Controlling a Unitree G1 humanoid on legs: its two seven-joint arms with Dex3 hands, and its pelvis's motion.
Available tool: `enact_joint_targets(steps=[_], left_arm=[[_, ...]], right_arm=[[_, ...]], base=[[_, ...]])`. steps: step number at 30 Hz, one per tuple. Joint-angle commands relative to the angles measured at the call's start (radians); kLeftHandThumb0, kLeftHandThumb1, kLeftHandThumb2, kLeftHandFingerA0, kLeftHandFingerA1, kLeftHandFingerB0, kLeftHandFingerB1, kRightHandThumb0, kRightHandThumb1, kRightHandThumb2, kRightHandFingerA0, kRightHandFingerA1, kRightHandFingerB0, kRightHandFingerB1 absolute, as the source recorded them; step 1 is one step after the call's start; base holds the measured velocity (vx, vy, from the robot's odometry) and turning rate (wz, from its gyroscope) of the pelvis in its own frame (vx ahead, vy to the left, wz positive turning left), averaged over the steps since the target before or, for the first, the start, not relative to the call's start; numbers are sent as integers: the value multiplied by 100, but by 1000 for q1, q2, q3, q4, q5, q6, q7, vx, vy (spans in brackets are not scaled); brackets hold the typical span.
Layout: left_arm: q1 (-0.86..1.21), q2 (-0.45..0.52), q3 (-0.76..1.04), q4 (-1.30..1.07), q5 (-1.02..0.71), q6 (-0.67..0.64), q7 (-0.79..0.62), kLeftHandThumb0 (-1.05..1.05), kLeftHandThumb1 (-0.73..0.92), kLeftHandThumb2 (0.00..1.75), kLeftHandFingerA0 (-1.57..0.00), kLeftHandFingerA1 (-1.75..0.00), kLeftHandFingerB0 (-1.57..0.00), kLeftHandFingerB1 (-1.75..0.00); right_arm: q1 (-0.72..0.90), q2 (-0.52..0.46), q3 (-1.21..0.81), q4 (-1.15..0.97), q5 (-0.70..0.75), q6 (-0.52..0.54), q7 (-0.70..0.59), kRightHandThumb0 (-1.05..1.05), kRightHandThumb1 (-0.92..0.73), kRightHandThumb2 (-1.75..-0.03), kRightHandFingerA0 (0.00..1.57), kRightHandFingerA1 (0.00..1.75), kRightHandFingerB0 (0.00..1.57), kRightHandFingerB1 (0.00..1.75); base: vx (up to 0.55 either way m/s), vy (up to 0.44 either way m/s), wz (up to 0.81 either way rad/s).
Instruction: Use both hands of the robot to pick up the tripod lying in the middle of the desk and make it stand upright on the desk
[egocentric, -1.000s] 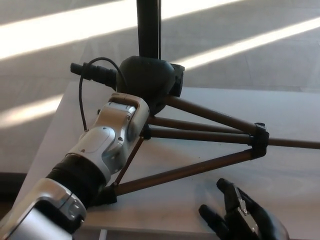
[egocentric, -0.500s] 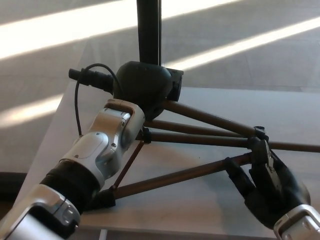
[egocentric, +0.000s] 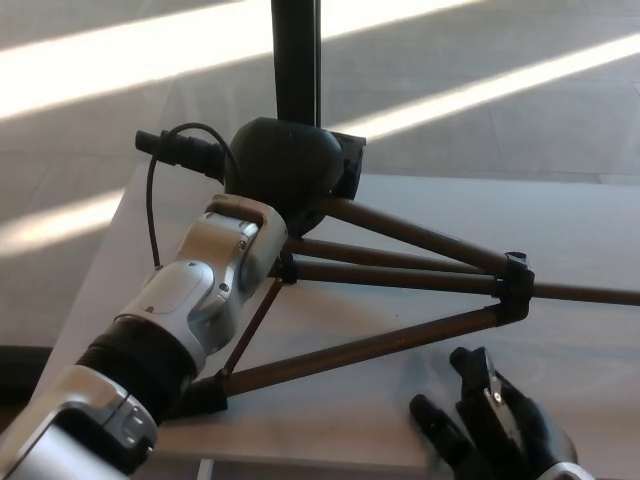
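Head view: a dark tripod (egocentric: 400, 270) stands on a pale desk (egocentric: 600, 230), its column rising to twelve o'clock and its brown legs spread toward three and six o'clock. From eight o'clock the left hand (egocentric: 285, 170) wraps the tripod's hub; its fingers are hidden, so its grip cannot be told. At five o'clock the right hand (egocentric: 495, 425) holds nothing, fingers apart, just below the nearest leg.
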Motion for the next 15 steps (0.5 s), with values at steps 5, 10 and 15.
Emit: enact_joint_targets(steps=[5, 10, 15], left_arm=[[-37, 7, 0, -5, 11, -6, 13, -19, 64, 85, -86, -174, -73, -143], [-14, 2, 0, -4, 5, -35, 50, -18, 58, 81, -89, -175, -75, -148], [6, 1, 1, -26, 1, -25, 25, -17, 59, 76, -86, -175, -73, -146]], right_arm=[[56, 82, 24, 27, 16, -4, -9, -82, -61, -95, 5, 42, 14, 48], [-15, 84, -30, 51, 39, -48, -25, -76, -60, -97, 1, 35, 12, 45], [-83, 108, -82, 55, 49, -102, -69, -72, -61, -95, 3, 40, 13, 47]], base=[[0, 0, 0], [0, 0, 0], [0, 0, 0]])
